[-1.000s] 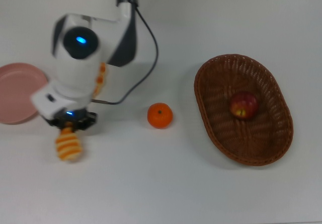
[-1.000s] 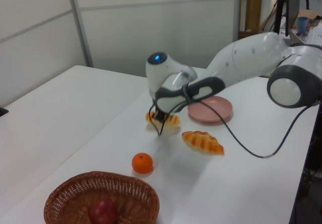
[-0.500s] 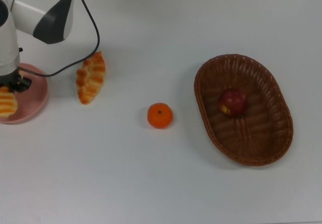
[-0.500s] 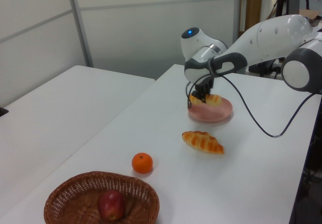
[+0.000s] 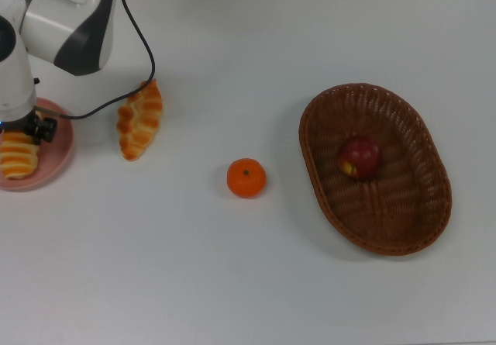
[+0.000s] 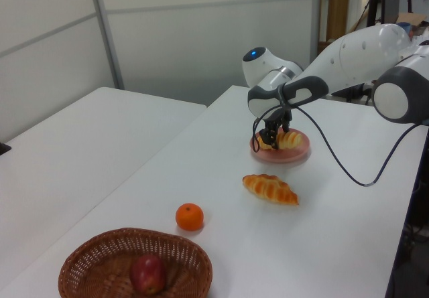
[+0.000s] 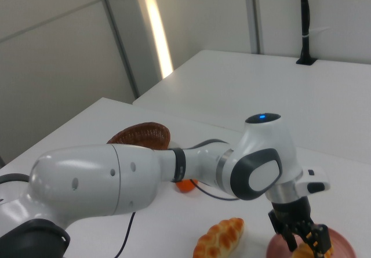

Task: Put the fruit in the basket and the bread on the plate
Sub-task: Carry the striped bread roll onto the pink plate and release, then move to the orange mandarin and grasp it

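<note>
The ridged roll (image 5: 17, 163), carried over the table a second ago, now lies on the pink plate (image 5: 60, 145) with the gripper (image 6: 273, 137) just above it, grip state unclear, so the croissant (image 5: 139, 119) beside the plate and the mandarin (image 5: 246, 178) remain.

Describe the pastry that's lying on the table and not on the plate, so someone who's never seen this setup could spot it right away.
Start from the pink plate at the top view's left edge, where the robot's hand hangs over a striped roll. Just to the top view's right of that plate, on the bare white table, lies the croissant. Unlike the roll, it is twisted, tapered and off the plate; unlike the mandarin, it is long, not round.
</note>
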`<state>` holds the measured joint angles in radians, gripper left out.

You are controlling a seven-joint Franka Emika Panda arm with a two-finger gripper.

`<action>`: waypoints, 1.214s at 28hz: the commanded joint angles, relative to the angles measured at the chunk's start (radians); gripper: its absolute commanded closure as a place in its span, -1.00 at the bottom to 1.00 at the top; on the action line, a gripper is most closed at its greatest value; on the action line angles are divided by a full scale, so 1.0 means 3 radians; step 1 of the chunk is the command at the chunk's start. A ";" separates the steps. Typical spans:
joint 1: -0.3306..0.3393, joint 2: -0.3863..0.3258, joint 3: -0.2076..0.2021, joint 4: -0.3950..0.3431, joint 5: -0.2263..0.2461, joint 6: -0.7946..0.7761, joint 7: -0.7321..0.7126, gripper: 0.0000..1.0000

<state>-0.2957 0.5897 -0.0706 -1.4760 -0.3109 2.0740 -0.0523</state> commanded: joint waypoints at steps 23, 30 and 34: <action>0.1389 -0.0278 0.0000 0.0017 0.0965 -0.0292 -0.0214 -1.00; 0.1717 -0.0146 0.0000 0.0022 0.0919 -0.0215 -0.0071 -1.00; 0.1814 -0.0125 0.0000 0.0017 0.0908 -0.0179 -0.0035 -1.00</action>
<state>0.2108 0.5484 -0.0527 -1.4586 -0.0435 2.0104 -0.0863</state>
